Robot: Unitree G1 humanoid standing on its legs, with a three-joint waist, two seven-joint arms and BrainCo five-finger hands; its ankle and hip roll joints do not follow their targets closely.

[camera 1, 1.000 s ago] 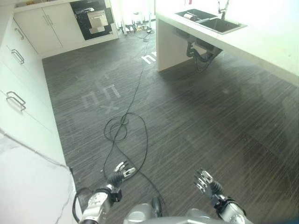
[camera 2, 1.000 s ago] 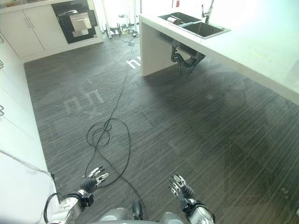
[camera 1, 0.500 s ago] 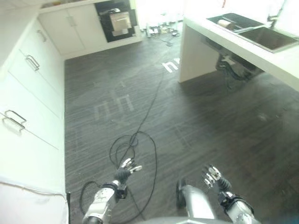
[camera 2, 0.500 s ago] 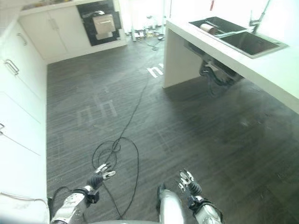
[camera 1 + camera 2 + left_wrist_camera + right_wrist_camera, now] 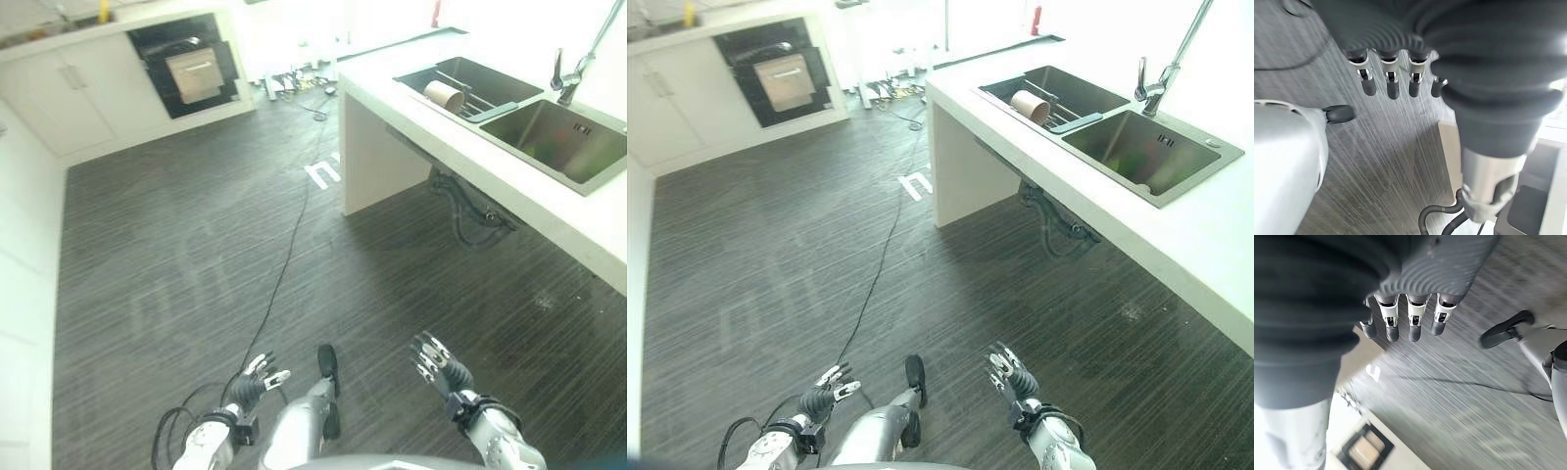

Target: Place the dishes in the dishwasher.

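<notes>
**A:** so how far is it with the dishes? Looks like nothing has started to me.

**B:** same read here. The left hand point(image 5: 253, 380) and the right hand point(image 5: 438, 363) both hang low over the dark floor point(image 5: 176, 255), fingers loosely spread, nothing in either one. The wrist views back that up: straight relaxed fingers with bare floor past them. So nothing picked up, nothing loaded, the whole job is left as far as I can judge.

**A:** where's the stuff it's supposed to grab?

**B:** the one dish I can make out is a tan cup point(image 5: 1030, 105) lying on its side on the rack point(image 5: 1063, 119) in the sink's left basin point(image 5: 1083, 88), up on the white counter point(image 5: 1205, 230). Well apart from both hands. Can't tell if there's anything inside the cup.

**A:** and the other basin?

**B:** the right basin point(image 5: 1141, 152) by the faucet point(image 5: 1164, 70) looks bare, just steel and a drain.

**A:** dishwasher?

**B:** my guess is the dark appliance point(image 5: 189, 66) set in the white cabinets point(image 5: 54, 103) at the far wall. A pale panel shows in its dark front, but I can't tell from here whether the door is open or what's inside. It's far from the sink too, so there's a walk between the two.
</notes>
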